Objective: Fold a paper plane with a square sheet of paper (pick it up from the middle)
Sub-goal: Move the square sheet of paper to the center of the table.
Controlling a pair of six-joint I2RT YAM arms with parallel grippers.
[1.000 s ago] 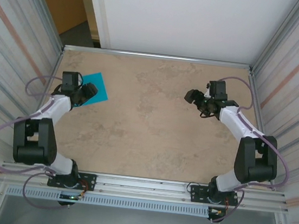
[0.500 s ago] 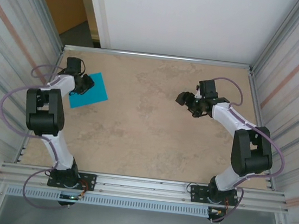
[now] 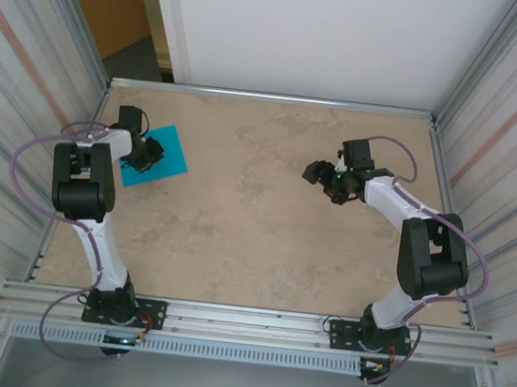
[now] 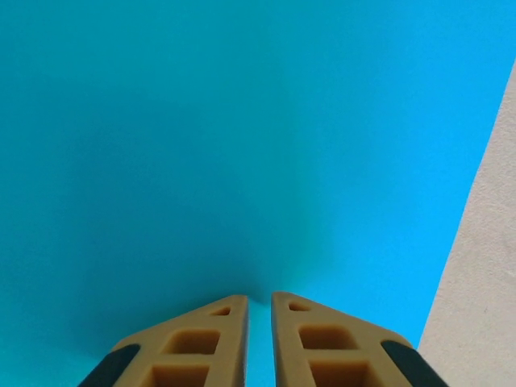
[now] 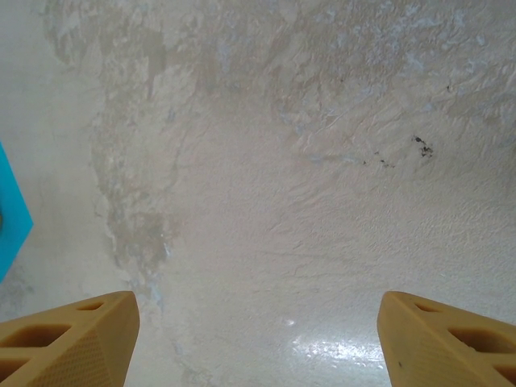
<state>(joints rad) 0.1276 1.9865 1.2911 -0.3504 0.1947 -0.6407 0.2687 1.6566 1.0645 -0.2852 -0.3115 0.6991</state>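
Nothing of the folding is showing yet: no crease, no turned corner, no dart shape. On the wide tan table [image 3: 262,241], the square sheet of paper [image 3: 174,148] is lying flat and whole near the far left corner, turned a little like a diamond. It is looking smooth and unmarked in the left wrist view too. Judging by that, the job is sitting at its very first step, the pick-up from the middle, and every fold is waiting to be made.

The right gripper [image 3: 324,181] is hanging over bare table on the right half, well apart from the sheet. Its jaws are standing wide apart with nothing between them, and in its own camera a teal corner is peeking in at the left edge. The left gripper [image 3: 150,155] is sitting on the sheet, near its middle. Seen from its wrist, its fingers [image 4: 201,339] are standing almost together, with just a thin slit between the tips where they are meeting the paper. Whether a pinch of paper is caught in that slit I cannot tell, since the sheet around the tips is looking flat and unlifted. As I judge it, what is remaining is getting the sheet off the table, then the centre crease, the nose folds and the wings
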